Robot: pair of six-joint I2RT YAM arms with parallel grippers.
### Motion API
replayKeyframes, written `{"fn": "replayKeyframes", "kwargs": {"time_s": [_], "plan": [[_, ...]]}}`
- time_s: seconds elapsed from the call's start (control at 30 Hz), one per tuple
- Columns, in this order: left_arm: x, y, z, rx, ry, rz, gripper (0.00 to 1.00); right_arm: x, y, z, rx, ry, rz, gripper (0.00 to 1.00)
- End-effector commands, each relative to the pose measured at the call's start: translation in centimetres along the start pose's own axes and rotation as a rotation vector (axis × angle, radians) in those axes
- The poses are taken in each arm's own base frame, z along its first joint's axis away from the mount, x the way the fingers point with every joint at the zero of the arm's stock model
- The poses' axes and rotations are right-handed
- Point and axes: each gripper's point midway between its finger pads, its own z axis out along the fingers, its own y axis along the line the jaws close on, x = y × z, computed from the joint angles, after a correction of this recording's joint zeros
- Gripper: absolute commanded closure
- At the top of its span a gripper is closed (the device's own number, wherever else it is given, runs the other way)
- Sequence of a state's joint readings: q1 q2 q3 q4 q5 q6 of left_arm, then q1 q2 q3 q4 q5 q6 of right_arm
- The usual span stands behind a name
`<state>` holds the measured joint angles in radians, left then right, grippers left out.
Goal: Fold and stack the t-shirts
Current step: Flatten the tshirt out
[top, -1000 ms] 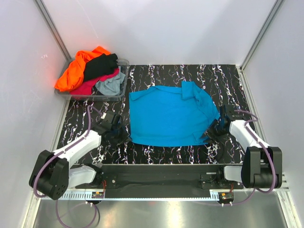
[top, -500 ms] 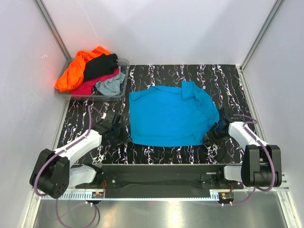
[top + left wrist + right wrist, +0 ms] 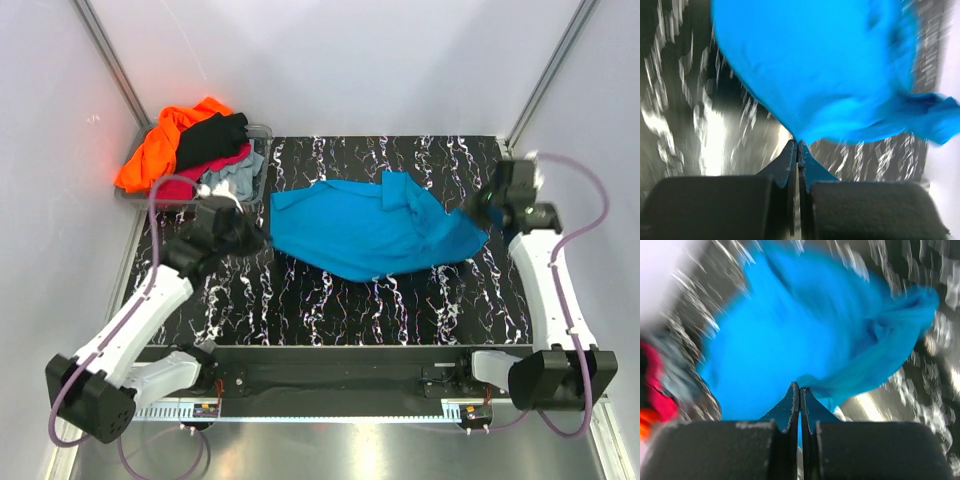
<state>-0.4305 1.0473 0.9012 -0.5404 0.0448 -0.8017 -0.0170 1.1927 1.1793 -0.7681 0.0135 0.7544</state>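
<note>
The turquoise-blue t-shirt (image 3: pixel 370 232) hangs between my two grippers above the black marbled table, its near edge sagging in the middle. My left gripper (image 3: pixel 258 238) is shut on the shirt's left corner; the left wrist view shows the cloth (image 3: pixel 820 70) pinched at the closed fingertips (image 3: pixel 799 145). My right gripper (image 3: pixel 478 212) is shut on the shirt's right corner; the right wrist view shows the cloth (image 3: pixel 790 340) at its closed tips (image 3: pixel 800 387). The orange (image 3: pixel 160 145), black (image 3: pixel 212 137), crimson-pink (image 3: pixel 190 183) and grey (image 3: pixel 232 178) t-shirts lie heaped at the back left.
The heap of shirts sits in a clear plastic bin (image 3: pixel 262 135) at the back left corner. White walls stand on the left, back and right. The marbled table (image 3: pixel 330 305) shows below and in front of the lifted shirt.
Both grippers have risen from the near corners of the flat blue shirt and moved toward the back, lifting its near edge off the table. The shirt now hangs between them.
</note>
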Motion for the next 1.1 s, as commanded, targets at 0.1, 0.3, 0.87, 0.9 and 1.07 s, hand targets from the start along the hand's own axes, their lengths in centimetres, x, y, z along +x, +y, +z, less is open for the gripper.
{"fn": "replayKeyframes", "kwargs": {"time_s": [0.1,0.3,0.87,0.9,1.07], "plan": [[-11.2,-5.4,-8.5,0.054,-0.399,0.313,1.0,-17.0,7.8,-10.0,-0.093,-0.553,-0.086,1.0],[-16.2,-11.9,-18.9,0.226,-0.626,0.504,1.0,-22.5,12.0,-23.4,-0.297,-0.883,-0.097,1.0],[-14.4,-20.4,-42.3,0.808,-0.94,0.621,1.0,-17.1,9.3,-54.7,-0.774,-1.527,-0.146,1.0],[-14.5,-20.4,-42.3,0.805,-0.944,0.618,1.0,-16.9,9.2,-55.1,-0.782,-1.531,-0.146,1.0],[-16.2,-20.4,-37.3,0.702,-0.885,0.586,1.0,-18.4,10.2,-51.5,-0.717,-1.484,-0.173,1.0]]}}
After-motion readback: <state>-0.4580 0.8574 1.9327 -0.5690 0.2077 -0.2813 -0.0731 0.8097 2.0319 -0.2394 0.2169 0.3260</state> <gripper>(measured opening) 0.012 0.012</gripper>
